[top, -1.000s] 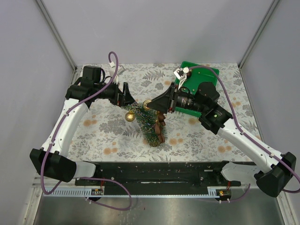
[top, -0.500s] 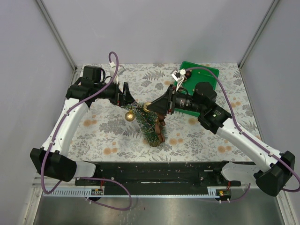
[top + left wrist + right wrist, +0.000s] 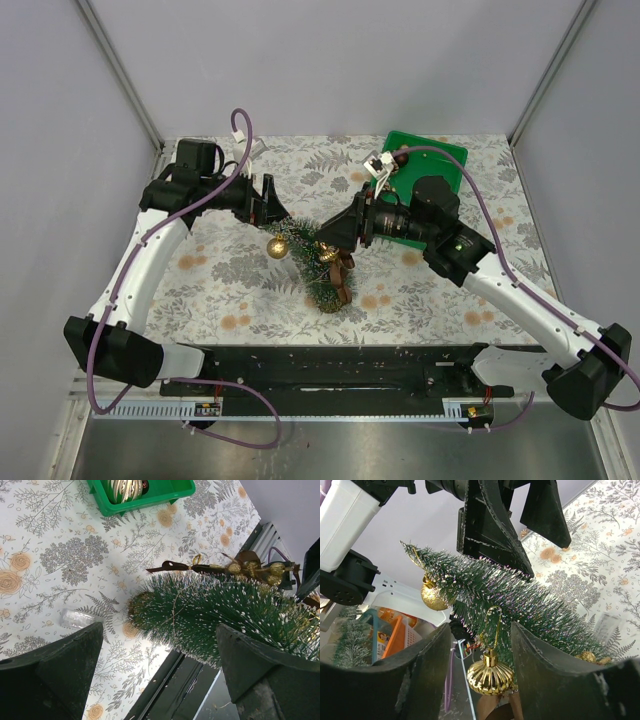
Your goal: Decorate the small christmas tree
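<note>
The table (image 3: 210, 290), covered in a pale cloth printed with grey ferns and orange flowers, fills the working area, and both arms reach inward over its middle. The left arm (image 3: 150, 250) comes in from the left side and the right arm (image 3: 500, 285) from the right, so that their wrists face each other across the small christmas tree (image 3: 312, 262). At the far right of the cloth sits a green bin (image 3: 440, 160), well apart from the tree; the left wrist view shows a striped, shiny ornament (image 3: 125, 487) lying inside it. The tree stands near the centre of the table, just ahead of the arm bases, and in the overhead view its bristly tip slants toward the left arm. The left gripper (image 3: 159, 630) has its fingers spread wide with the upper part of the tree outside them; from the right wrist, one of those dark fingers lies against the top side of the branches and the other stands clear. The right gripper (image 3: 481, 635) is likewise spread apart, its fingers either side of a ribbed gold ornament (image 3: 490, 676) without touching it; that ornament hangs by its hook from a branch. A smooth gold ball (image 3: 434, 595) hangs nearer the tip. A brown ribbon with gold beads (image 3: 240, 567) lies along the tree lower down. A small clear object (image 3: 75, 618) rests on the cloth near the tree's base.
</note>
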`<state>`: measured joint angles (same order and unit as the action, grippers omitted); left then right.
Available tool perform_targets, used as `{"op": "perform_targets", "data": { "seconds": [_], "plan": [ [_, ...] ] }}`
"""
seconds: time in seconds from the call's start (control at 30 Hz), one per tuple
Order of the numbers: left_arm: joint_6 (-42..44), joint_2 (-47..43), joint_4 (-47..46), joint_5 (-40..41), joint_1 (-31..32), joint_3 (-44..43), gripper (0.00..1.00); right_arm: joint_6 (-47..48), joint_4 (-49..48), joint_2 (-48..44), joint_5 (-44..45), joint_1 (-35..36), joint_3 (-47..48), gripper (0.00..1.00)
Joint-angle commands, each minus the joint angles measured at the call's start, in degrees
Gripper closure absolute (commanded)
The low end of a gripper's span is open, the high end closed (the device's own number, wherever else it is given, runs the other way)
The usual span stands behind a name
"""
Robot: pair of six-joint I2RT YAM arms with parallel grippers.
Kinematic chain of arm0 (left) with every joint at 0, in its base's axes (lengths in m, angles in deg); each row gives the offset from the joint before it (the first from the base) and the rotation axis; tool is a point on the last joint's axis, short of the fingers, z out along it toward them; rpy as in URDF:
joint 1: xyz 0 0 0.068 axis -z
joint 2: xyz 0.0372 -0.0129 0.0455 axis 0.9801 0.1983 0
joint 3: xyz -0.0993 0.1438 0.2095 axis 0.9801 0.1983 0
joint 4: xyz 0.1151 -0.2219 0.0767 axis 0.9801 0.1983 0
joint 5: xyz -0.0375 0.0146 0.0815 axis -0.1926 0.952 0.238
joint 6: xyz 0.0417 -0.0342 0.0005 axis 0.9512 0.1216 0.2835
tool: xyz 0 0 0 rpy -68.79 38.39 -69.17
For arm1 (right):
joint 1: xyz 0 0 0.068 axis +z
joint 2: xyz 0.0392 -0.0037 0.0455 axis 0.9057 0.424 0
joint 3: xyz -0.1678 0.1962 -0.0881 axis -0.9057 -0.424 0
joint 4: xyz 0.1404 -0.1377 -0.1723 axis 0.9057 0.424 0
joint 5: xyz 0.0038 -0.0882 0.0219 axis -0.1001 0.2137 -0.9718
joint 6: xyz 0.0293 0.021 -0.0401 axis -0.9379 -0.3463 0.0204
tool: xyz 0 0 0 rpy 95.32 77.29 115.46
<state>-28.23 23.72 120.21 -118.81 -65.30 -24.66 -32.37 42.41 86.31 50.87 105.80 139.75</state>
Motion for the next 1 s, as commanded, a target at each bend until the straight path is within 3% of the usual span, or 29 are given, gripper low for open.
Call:
{"op": "perform_targets", "data": {
  "seconds": [0.0, 0.27, 0.43, 0.97],
  "plan": [
    [-0.48, -0.31, -1.43, 0.69, 0.19, -2.55, 0.01, 1.71, -0.45, -1.77, 1.04, 0.60, 1.97, 0.41],
    [-0.40, -0.40, -1.34, 1.57, 0.19, -2.64, 0.01, 3.20, 0.42, -2.12, 2.70, 0.69, 5.39, 0.41],
    [-0.57, -0.40, -1.43, 4.20, -0.16, -3.43, 0.01, 6.71, 7.53, -1.94, 6.48, 0.69, 10.49, 0.36],
    [1.27, -1.89, 0.33, 5.35, -7.02, -2.99, 0.01, 11.73, 15.01, -2.12, 13.87, 0.69, 15.42, 0.27]
  ]
}}
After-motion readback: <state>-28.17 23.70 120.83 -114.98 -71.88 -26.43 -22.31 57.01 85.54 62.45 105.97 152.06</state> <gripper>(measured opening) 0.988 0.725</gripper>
